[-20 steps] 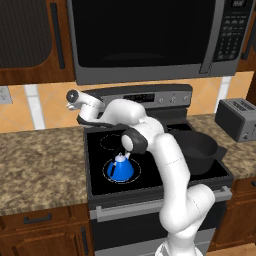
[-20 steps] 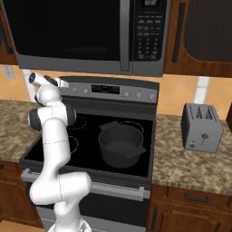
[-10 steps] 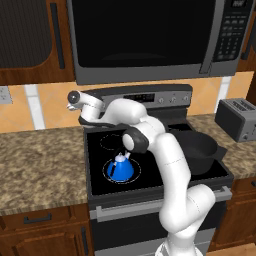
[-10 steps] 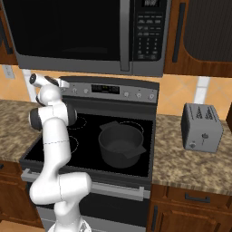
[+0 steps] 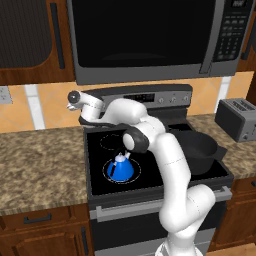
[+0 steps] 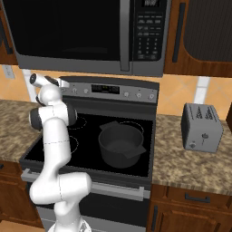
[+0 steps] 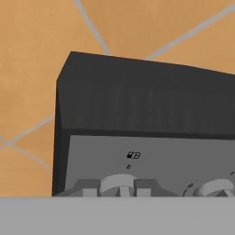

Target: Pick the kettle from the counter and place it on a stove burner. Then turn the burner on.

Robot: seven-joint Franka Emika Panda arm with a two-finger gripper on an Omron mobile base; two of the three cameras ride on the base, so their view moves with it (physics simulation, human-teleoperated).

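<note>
The kettle sits upright inside the large dashed ring of the stove burner on the black glass, below and nearer the robot than the tool, well apart from it, so the placing part looks done and what remains is switching the burner on. That explains why the arm reaches up and back to the stove's rear control panel at its left end: the tool is level with the row of knobs there. In the hand view the leftmost knob lies right at the tool's fingers, which appear to sit either side of it, but whether they are clenched on it or loose I cannot tell. The dark pot on the right side of the glass stays out of the way, and the tabletop left of the stove carries nothing the tool needs
</note>
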